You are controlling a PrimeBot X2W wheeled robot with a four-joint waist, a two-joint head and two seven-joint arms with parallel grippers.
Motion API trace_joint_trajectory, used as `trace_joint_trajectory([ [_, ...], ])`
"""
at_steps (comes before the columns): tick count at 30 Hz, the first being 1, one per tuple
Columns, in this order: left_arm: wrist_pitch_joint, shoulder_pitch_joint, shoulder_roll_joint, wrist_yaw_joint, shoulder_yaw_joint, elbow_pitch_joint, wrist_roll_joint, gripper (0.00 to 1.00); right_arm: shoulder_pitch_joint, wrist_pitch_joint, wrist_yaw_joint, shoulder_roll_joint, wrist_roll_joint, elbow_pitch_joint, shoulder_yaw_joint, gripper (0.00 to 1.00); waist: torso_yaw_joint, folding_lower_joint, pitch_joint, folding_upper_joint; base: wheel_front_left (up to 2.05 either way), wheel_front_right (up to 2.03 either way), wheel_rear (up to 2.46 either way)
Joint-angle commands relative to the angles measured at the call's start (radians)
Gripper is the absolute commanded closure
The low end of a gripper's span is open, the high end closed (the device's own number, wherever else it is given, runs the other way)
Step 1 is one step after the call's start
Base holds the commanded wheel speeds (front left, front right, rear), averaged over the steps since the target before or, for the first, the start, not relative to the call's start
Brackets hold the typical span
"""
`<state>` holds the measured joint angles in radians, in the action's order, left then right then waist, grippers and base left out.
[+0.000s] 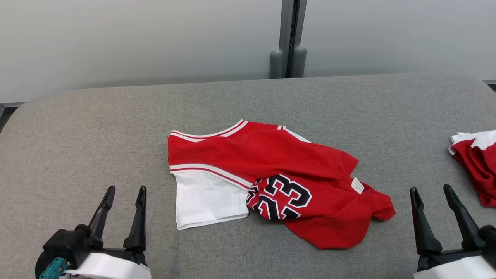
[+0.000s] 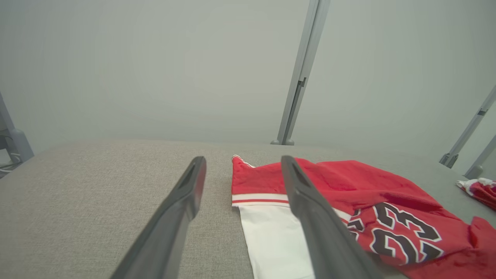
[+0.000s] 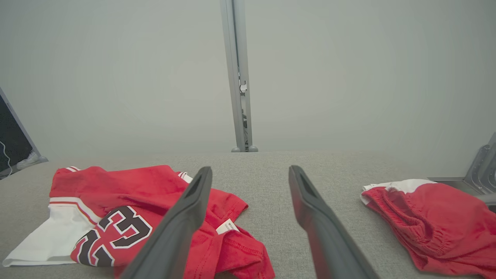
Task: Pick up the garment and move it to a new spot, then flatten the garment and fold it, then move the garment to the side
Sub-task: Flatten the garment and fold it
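On my left, the left gripper [image 1: 127,189] hovers low over the grey padded table [image 1: 77,128] with its two dark fingers spread apart and nothing between them; bare cloth lies under its tips. Just to the right of it and a little farther out lies the garment [image 1: 271,155], a red jersey with white trim, resting crumpled near the middle of the table and touching neither tool. Its left end is the neater part: a white panel [image 1: 205,201] lies flat below a red-and-white striped band. Moving right, the red fabric bunches and folds over itself, the number 23 [image 1: 281,195] showing partly creased, and a small white label [image 1: 357,185] sits on the ridge beyond it. The garment's right end trails off in a rumpled point toward the near edge. Farther right, apart from that point, the right gripper [image 1: 431,188] stands with its fingers parted as well, holding nothing. At the far right edge lies a second red-and-white bundle [image 1: 474,162], bunched up and well apart from the jersey.
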<state>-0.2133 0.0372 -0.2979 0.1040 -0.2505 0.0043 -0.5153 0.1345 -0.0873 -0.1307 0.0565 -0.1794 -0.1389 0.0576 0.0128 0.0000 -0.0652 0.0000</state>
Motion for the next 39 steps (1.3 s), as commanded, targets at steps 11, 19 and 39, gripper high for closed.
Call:
trace_joint_trajectory([
  [11,0.019,0.009,-0.013,0.014,-0.01,-0.025,-0.002,0.0,0.002,0.009,0.0,-0.004,0.001,-0.016,0.009,0.0,0.009,0.0,-0.007,0.0,0.0,0.0,0.0],
  [19,0.124,-0.12,-0.015,-0.019,-0.068,0.003,0.0,0.0,-0.027,0.014,0.0,-0.003,-0.008,-0.03,-0.01,0.0,0.012,0.0,-0.05,0.0,0.0,0.0,0.0],
  [39,0.435,-0.293,0.037,-0.049,-0.137,0.486,-0.113,0.0,-0.076,-0.018,0.0,-0.003,-0.041,0.027,-0.077,0.0,0.107,0.0,-0.131,0.0,0.0,0.0,0.0],
])
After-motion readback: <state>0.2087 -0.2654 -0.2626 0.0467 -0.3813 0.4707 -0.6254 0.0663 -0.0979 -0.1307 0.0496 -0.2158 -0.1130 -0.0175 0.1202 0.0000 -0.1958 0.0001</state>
